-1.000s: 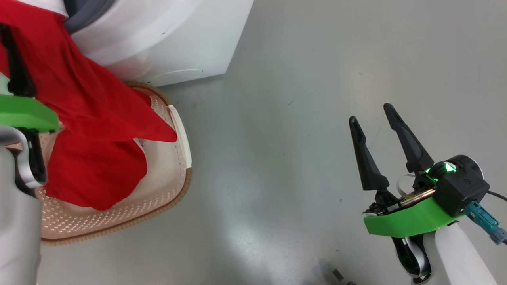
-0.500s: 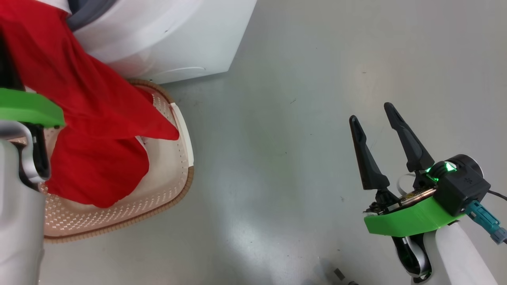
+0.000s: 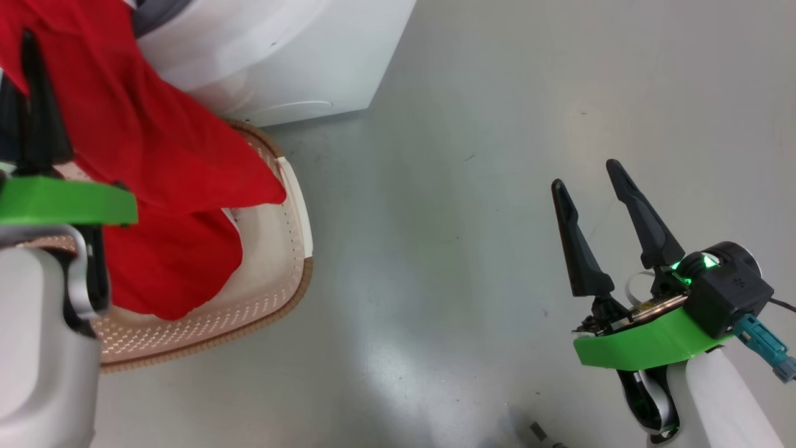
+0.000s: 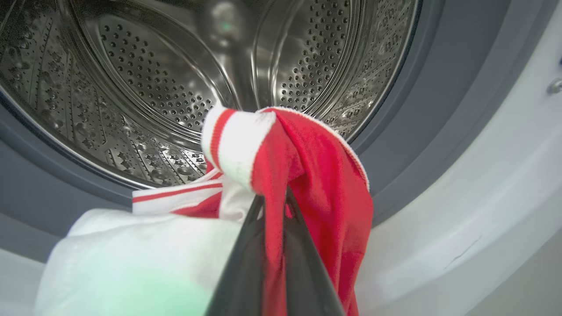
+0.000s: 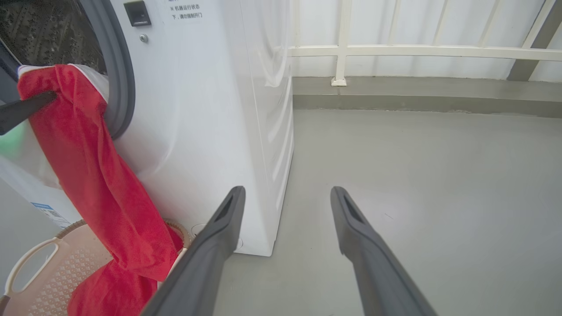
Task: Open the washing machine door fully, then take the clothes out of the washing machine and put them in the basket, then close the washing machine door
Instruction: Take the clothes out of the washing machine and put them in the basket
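a: how many grippers, and what is each doing?
b: 2. the left gripper (image 4: 273,198) has its 2 dark fingers pressed together on the clothes (image 4: 316,175), pinching a red fold with white trim just in front of the steel drum (image 4: 153,87). the right gripper (image 3: 584,174) has its 2 fingers spread wide with nothing between them, over the grey floor (image 3: 466,261).
a: where do the clothes run from the left gripper?
b: it is 1 red and white bundle; i cannot tell how many garments. from the pinch it hangs down over the grey gasket (image 4: 417,109) and the white front of the 1 washing machine (image 3: 280,56). its lower end lies inside the 1 basket (image 3: 273,298), below that gripper.
a: and seen from the right gripper?
b: machine, clothes and basket all sit well off to its left. 1 basket handle (image 5: 26,259) shows there.
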